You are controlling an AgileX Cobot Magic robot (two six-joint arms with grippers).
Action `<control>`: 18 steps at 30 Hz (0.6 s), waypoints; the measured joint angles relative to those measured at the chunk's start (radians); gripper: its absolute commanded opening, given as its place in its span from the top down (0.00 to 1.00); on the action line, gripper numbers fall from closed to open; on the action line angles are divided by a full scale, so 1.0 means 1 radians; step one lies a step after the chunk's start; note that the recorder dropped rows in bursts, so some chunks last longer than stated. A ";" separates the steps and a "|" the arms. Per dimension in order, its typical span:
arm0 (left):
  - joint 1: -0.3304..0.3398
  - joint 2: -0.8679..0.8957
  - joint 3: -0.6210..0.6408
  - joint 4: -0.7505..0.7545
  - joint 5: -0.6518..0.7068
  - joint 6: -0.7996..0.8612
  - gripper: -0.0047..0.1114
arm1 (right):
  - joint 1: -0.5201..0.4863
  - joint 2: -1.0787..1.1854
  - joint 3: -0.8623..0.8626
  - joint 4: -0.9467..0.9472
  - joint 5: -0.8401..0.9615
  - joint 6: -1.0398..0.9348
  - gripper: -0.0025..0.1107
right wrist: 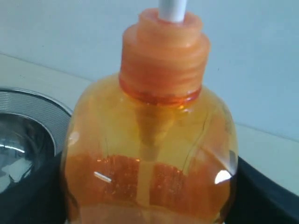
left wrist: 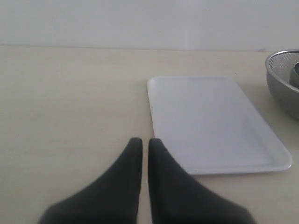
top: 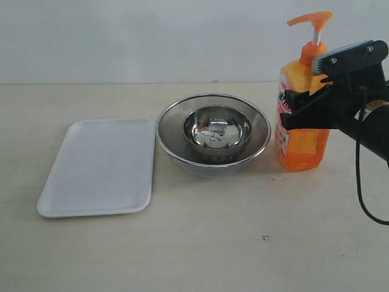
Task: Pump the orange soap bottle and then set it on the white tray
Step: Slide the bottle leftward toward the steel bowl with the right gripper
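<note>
**A:** Where is the orange soap bottle (top: pixel 302 137)?

**B:** Upright on the counter (top: pixel 243 243), far right of the exterior view. Base down on the surface. Pump head (top: pixel 311 19) raised, white stem showing beneath it. Label edge faces the bowls.

**A:** And the right fingers (top: pixel 292 118)?

**B:** One on each side of the bottle's body, below the shoulder, pinching it. The arm reaches in from the right. In the right wrist view the bottle (right wrist: pixel 154 154) fills the space between them, and a black finger (right wrist: pixel 268 196) sits against each flank. The collar and stem rise clear above the grip.

**A:** Anything on the pump?

**B:** Nothing touching it.

**A:** The left fingers (left wrist: pixel 126 177)?

**B:** Pressed together, only a thin seam between the tips. They are well above bare counter, just beside the near corner of the white tray (left wrist: pixel 210 121), not touching it.

**A:** Where is the tray relative to the bottle?

**B:** The white tray (top: pixel 97 167) lies flat on the left, nothing in it, well apart from the bottle. Between them is a larger steel bowl (top: pixel 167 143) with a smaller steel bowl (top: pixel 217 131) nested inside. The bottle stands just beside the larger bowl's right rim. I cannot tell whether they touch.
</note>
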 measured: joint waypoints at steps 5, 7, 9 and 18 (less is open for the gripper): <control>0.000 0.000 0.000 0.000 0.000 0.000 0.92 | 0.000 0.002 0.000 0.008 0.000 -0.036 0.98; 0.000 0.000 0.000 0.000 0.000 0.000 0.92 | 0.000 0.002 0.000 0.006 0.000 -0.044 0.98; 0.000 0.000 0.000 0.000 0.000 0.000 0.92 | 0.000 0.002 0.000 -0.001 0.000 -0.048 0.98; 0.000 0.000 0.000 0.000 0.000 0.000 0.92 | 0.000 -0.038 0.000 -0.014 0.069 -0.085 0.98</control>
